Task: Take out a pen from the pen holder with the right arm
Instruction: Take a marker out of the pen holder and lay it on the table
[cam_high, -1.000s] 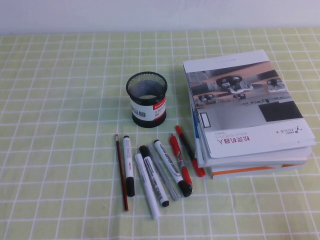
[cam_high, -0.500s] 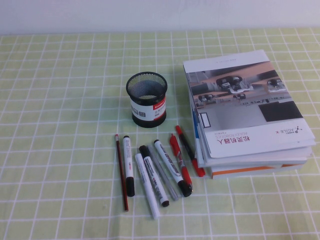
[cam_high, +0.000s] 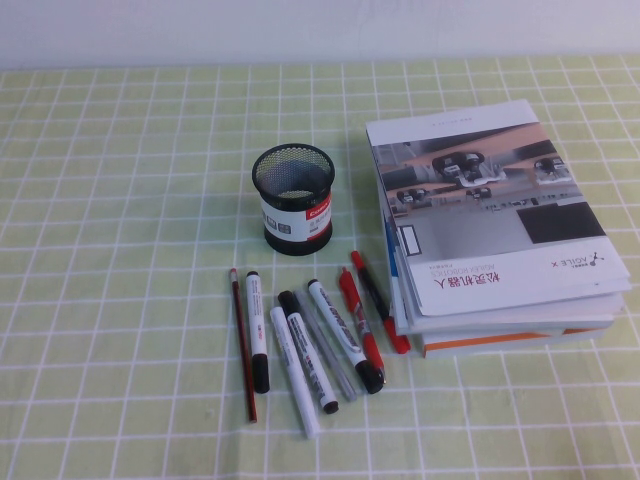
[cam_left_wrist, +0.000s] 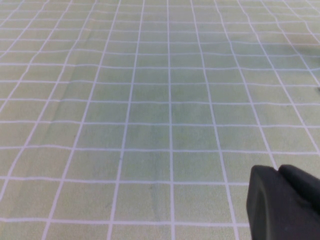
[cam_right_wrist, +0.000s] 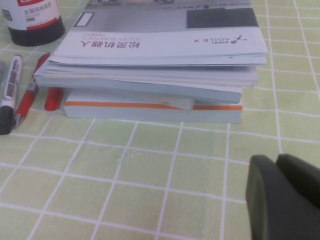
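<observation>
Well right of the pen holder (cam_high: 292, 195), my right gripper (cam_right_wrist: 277, 165) hangs low, fingers together, left gripper (cam_left_wrist: 279, 175) same off its other side, probably idle since the pens (cam_high: 308, 352) lie outside it.

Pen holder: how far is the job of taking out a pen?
Done, it seems: the pen holder looks empty, pens lie before it. In hand: nothing; right gripper is shut near the books, left gripper over bare cloth. Remaining: apparently nothing.

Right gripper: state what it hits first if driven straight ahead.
Probably the stack of white paper booklets, though depth is unclear. The right gripper sits low before it; the left gripper over green checked cloth.
</observation>
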